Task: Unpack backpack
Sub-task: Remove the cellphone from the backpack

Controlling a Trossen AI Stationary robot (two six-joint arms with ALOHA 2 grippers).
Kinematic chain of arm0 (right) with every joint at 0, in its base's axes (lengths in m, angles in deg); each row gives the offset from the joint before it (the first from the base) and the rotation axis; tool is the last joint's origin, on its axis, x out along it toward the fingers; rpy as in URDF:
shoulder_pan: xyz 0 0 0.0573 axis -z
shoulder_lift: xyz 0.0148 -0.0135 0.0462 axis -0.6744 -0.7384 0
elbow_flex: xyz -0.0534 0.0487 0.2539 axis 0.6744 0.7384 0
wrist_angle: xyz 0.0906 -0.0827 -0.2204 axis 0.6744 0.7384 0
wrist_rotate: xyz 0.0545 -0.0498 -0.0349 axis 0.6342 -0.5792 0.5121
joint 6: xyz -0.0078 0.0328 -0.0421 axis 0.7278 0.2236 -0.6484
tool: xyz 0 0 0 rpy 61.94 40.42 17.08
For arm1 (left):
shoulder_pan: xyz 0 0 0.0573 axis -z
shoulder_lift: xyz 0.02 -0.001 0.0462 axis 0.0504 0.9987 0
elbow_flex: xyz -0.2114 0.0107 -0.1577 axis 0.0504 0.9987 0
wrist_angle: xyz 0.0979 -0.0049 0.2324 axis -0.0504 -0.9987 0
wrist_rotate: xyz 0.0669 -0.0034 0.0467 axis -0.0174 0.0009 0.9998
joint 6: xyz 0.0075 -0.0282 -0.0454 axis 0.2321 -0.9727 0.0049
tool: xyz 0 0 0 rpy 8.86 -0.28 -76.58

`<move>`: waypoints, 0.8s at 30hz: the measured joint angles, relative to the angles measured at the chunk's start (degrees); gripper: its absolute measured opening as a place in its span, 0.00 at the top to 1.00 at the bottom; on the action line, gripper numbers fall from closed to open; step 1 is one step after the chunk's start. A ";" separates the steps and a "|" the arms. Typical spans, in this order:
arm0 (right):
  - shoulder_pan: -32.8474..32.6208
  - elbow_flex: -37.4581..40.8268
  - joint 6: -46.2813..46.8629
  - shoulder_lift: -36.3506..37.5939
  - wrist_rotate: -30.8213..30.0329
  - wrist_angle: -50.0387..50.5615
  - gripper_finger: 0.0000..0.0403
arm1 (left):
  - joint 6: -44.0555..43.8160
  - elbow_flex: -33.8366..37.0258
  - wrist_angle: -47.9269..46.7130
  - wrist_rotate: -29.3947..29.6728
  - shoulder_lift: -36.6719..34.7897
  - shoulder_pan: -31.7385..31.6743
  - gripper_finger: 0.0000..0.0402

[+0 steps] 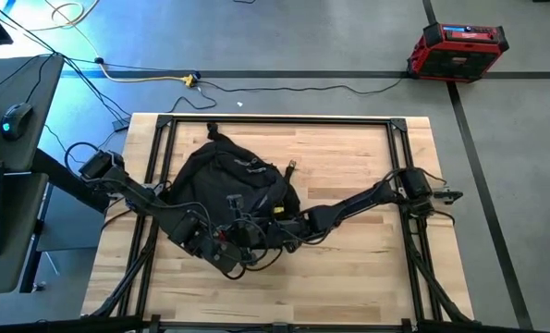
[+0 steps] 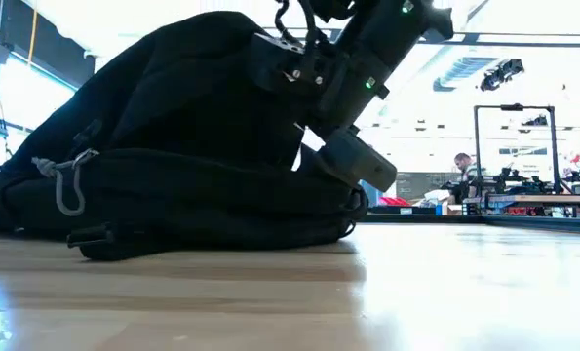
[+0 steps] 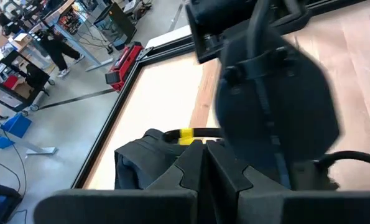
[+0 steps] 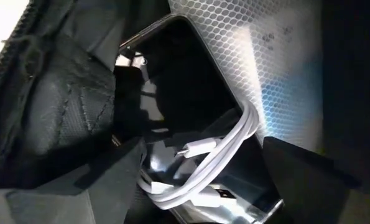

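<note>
R gripper (image 4: pixel 191 180) sat inside the backpack (image 1: pixel 224 180) opening, fingers spread wide w/ nothing pinched; btwn them lay a coiled white cable (image 4: pixel 203 168) over a dark glossy flat device (image 4: pixel 172 81), honeycomb mesh lining (image 4: pixel 278 68) behind; L gripper (image 3: pixel 204 180) had fingers pressed together, just above the bag's near edge; backpack lay left of centre on the wooden table (image 1: pixel 348 157); red case (image 1: pixel 457 51) on floor beyond.
</note>
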State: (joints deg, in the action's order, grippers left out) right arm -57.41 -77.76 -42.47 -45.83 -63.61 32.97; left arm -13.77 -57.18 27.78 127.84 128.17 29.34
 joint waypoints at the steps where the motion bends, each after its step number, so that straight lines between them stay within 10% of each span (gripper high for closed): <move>1: 0.14 0.00 1.66 0.00 1.55 0.16 0.22 | 0.01 -0.01 0.02 0.14 0.00 0.10 1.00; 11: -1.35 0.06 18.61 2.25 2.86 3.24 0.33 | -7.27 0.00 -6.64 0.44 0.02 0.09 1.00; 16: -1.29 0.46 20.48 6.43 2.86 5.37 0.33 | -11.83 0.00 -10.91 -8.67 0.29 0.08 0.98; 24: -1.13 0.35 21.93 8.50 2.20 4.61 0.33 | -8.93 0.00 -9.76 -13.84 2.66 -0.88 0.71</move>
State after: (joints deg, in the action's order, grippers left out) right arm -58.55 -77.41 -20.54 -37.32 -61.40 37.58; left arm -22.70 -57.18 18.01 114.00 130.83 28.47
